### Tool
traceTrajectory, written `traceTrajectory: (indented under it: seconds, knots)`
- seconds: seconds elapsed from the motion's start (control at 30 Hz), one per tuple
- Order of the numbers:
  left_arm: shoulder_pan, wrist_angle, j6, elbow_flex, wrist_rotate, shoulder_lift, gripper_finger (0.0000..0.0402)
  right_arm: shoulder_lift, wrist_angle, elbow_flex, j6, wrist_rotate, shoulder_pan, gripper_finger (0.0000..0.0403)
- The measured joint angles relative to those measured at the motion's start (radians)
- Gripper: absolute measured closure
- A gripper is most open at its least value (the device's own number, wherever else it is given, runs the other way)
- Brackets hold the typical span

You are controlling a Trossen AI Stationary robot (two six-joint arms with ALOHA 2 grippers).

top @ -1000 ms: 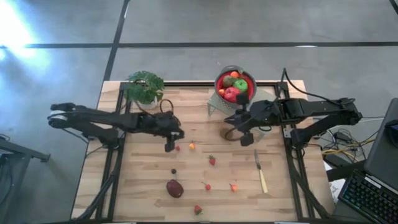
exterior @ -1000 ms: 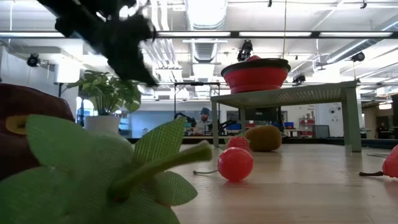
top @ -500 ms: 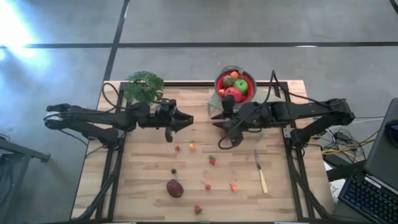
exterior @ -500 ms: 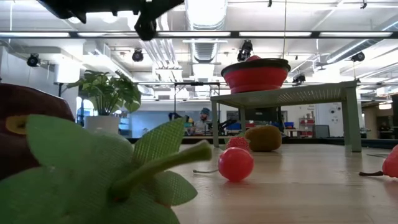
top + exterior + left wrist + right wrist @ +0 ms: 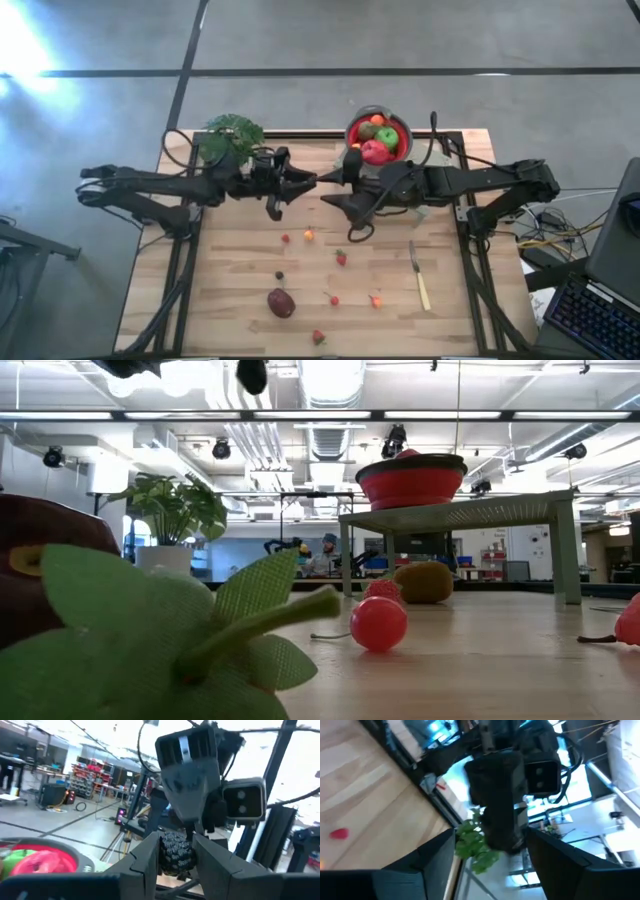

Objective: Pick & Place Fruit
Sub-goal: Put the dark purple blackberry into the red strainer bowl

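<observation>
Dark fruit (image 5: 175,854) lengthwise in L gripper (image 5: 176,840).

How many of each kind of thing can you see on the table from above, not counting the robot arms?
Small loose fruit pieces: 8
Red bowl of fruit on a grey stand: 1
Leafy green potted plant: 1
Slim pale-handled knife: 1
Total: 11

Ceiling strip lights (image 5: 330,415) glare above me, floor glare at ten o'clock, and my right wrist view is motion-blurred.
</observation>
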Motion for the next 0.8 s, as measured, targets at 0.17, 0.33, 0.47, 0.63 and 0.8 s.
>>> traceTrajectory:
  seconds: [0.17, 0.33, 0.47, 0.63, 0.8]
  knots:
    - [0.000, -0.001, 0.019, 0.072, 0.061, 0.078, 0.0285, 0.009, 0.007, 0.009, -0.010, 0.068, -0.001, 0.0140]
    - [0.004, -0.004, 0.061, 0.127, 0.071, 0.119, 0.0284, 0.003, 0.008, 0.010, -0.011, 0.071, 0.000, 0.0148]
    - [0.013, -0.005, 0.073, 0.154, 0.085, 0.131, 0.0284, -0.005, 0.007, 0.010, -0.014, 0.096, 0.000, 0.0181]
    - [0.018, -0.007, 0.094, 0.153, 0.086, 0.122, 0.0284, -0.008, 0.010, 0.010, -0.017, 0.131, 0.000, 0.0234]
    - [0.019, -0.005, 0.088, 0.149, 0.085, 0.120, 0.0284, -0.013, 0.008, 0.010, -0.025, 0.131, -0.001, 0.0284]
